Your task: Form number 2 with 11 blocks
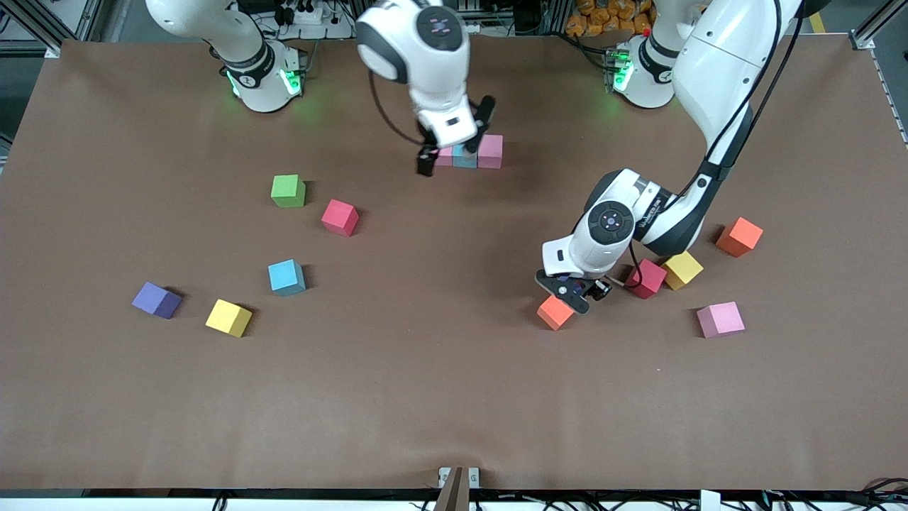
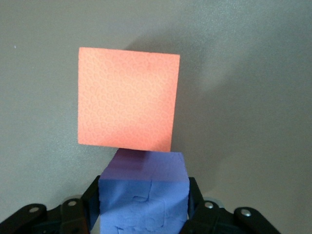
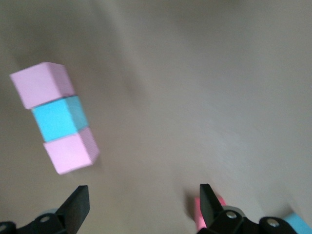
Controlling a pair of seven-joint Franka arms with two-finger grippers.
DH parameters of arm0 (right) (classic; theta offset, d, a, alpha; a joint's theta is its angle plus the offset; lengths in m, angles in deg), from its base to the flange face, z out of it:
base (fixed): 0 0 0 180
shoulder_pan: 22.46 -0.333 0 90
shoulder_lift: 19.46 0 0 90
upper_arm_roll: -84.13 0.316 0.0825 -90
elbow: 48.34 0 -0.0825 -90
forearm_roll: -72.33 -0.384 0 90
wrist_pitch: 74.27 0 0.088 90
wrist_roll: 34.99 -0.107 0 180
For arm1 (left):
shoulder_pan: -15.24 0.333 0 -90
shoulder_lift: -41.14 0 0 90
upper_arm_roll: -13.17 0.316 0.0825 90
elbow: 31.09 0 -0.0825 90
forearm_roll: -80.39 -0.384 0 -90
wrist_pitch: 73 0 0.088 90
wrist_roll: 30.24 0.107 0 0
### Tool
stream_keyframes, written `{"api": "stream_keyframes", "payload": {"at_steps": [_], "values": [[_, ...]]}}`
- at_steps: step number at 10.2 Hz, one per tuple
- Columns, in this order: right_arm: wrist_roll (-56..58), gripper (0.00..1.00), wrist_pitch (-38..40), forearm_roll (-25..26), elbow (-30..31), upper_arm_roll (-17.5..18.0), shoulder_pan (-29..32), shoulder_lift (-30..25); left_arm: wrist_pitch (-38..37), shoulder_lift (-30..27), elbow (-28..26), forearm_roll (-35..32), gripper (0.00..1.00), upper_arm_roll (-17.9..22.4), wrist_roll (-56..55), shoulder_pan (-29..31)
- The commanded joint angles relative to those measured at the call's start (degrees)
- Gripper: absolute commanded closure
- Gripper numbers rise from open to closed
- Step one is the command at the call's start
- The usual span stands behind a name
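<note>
The brown table (image 1: 454, 397) carries no readable writing; scattered cubes lie on it, and a pink-blue-pink row (image 1: 472, 152) sits near the robots' bases. The right gripper (image 1: 454, 145) hangs over that row, jaws apart and empty. The left gripper (image 1: 567, 292), low beside an orange cube (image 1: 554, 312), is closing around a purple cube (image 2: 144, 195), which the front view hides.

Row of three touching blocks (image 3: 57, 118), pink, light blue, pink, on the table (image 3: 204, 87), right gripper (image 3: 142, 207) fingers (image 3: 77, 205) apart

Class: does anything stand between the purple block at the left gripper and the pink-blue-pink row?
No block lies between them. The open right gripper hangs over the row. The orange block beside the purple block lies nearer the camera, off that path.
</note>
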Motion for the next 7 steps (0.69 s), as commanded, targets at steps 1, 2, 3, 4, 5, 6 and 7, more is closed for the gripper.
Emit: {"api": "stream_keyframes", "payload": {"at_steps": [1,2,3,4,5,6,7], "values": [[-0.30,0.00,2.00,0.69,2.26,1.19,9.00,-4.62,-0.26,-0.96,-0.55,-1.24,0.32,-0.24,-0.68,0.15],[-0.38,0.00,1.92,0.69,1.74,1.10,12.61,-4.54,-0.35,-1.40,-1.17,-1.24,0.42,-0.32,-1.29,0.15],[-1.25,0.00,1.66,0.60,0.60,0.84,16.12,-4.28,-0.35,-1.67,-1.61,-1.24,0.45,-0.50,-1.38,0.15],[-2.92,0.00,1.22,0.60,-0.63,0.75,19.03,-3.67,-0.35,-2.02,-2.13,-1.24,0.46,-0.59,-2.08,0.15],[-5.63,0.00,0.95,0.25,-1.25,0.66,22.02,-3.05,-0.35,-2.63,-2.92,-1.15,0.46,-0.76,-3.48,0.15],[-8.70,0.00,0.08,0.07,-2.22,0.75,25.53,-2.35,-0.52,-3.59,-4.15,-1.15,0.46,-1.63,-6.28,0.15],[-9.60,0.00,-0.71,-0.02,-2.66,0.75,28.52,-1.56,-0.87,-4.56,-5.29,-1.15,0.46,-2.95,-10.05,0.24]]}}
